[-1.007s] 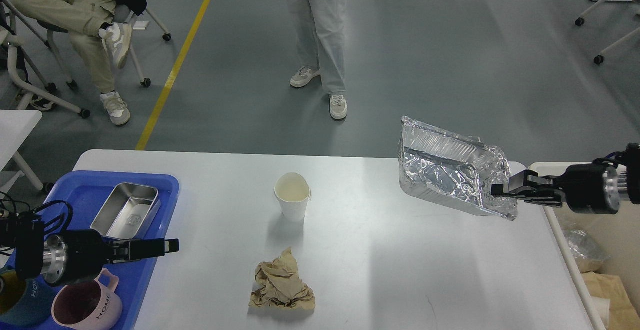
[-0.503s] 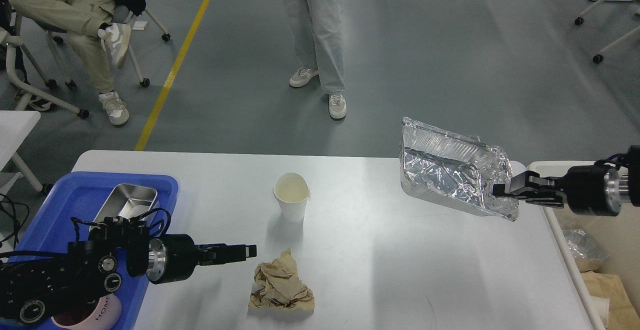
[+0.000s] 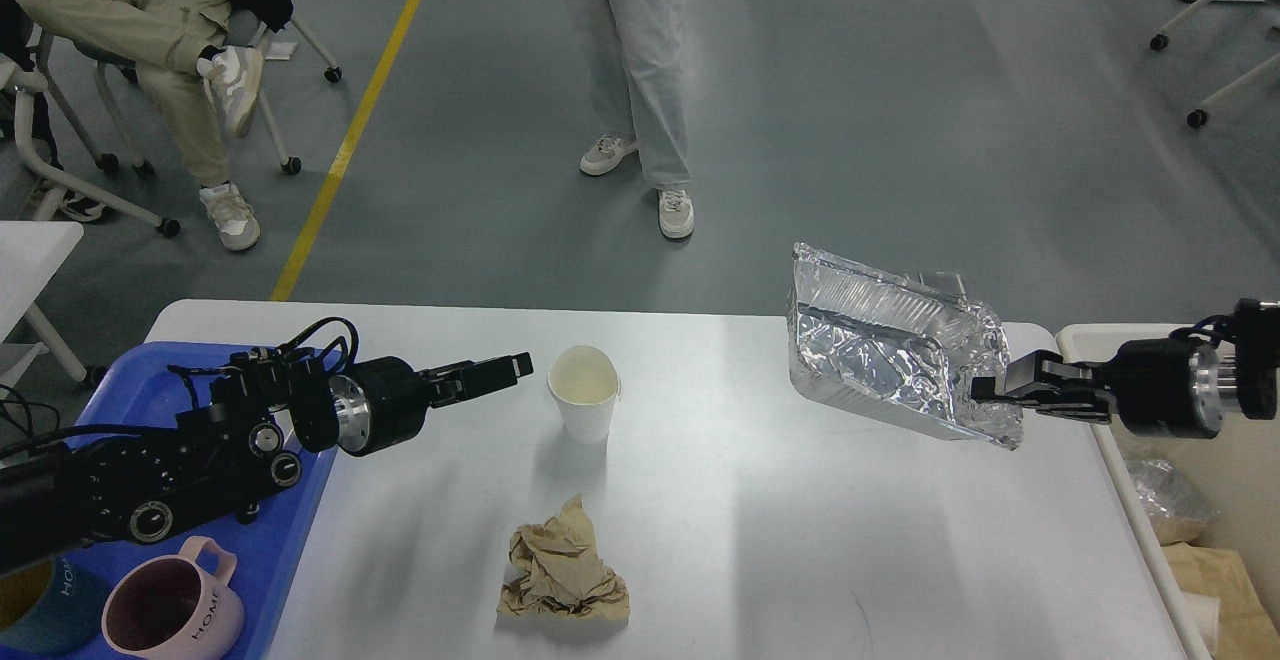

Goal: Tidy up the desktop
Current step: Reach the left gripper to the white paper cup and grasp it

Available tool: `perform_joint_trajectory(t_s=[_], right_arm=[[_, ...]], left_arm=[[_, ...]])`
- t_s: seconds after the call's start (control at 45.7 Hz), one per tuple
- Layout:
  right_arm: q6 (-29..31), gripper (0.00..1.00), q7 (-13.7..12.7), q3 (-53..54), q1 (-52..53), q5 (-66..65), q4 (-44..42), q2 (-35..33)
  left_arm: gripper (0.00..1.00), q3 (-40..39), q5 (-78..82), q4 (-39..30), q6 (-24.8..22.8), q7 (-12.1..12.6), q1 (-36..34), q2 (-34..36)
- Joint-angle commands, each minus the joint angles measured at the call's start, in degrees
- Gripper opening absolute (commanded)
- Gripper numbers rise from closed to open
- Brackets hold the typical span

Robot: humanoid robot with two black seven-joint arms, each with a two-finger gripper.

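Note:
The white-grey desktop [image 3: 760, 540] carries a white paper cup [image 3: 584, 400] standing upright in the middle and a crumpled brown paper wad [image 3: 565, 572] nearer the front. My right gripper [image 3: 985, 392] is shut on the corner of a crumpled foil tray [image 3: 885, 350] and holds it tilted above the desktop's right end. My left gripper [image 3: 505, 370] points at the cup from its left, a short gap away and well above rim height. It holds nothing, and its dark fingers cannot be told apart.
A blue tray [image 3: 295, 550] lies on the left end under my left arm, with a pink mug [image 3: 165, 612] and a dark blue mug [image 3: 35, 600]. A cream-white bin [image 3: 1085, 338] holding bags stands past the right edge. People stand and sit beyond the far edge.
My left arm swung from the front left over the blue tray farther out and right to the cup. My right gripper moved the foil tray slightly left.

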Motion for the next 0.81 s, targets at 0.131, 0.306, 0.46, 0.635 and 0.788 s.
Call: perform_joint_trajectory(t_s=[0.131,0.306,0.46,0.635,0.788], right_arm=[[0.0,0.0,0.0,-0.1,0.0,0.0,0.0,0.1],[0.1,0.0,0.0,-0.1,-0.1,-0.1,0.0,0.3],[0.0,0.0,0.0,-0.2,-0.1,-0.1,0.0,0.8],[0.1,0.0,0.0,-0.2,-0.1,-0.1,-0.1,0.8],[0.0,0.0,0.0,-0.2,-0.5,-0.1,-0.2,0.8]], left_arm=[[0.93,2.3,-2.5,8.5,1.0,0.6,-1.7,-7.7],[0.93,4.3,-5.5,12.1,1.0,0.6,-3.1,-11.4],[0.9,5.0,-6.6,14.4,1.0,0.6,-4.2,-13.9],[0.82,8.0,-7.7,16.0,1.0,0.6,-5.4,-15.9],[0.8,8.2,-8.7,16.5,1.0,0.6,-5.4,-15.9]])
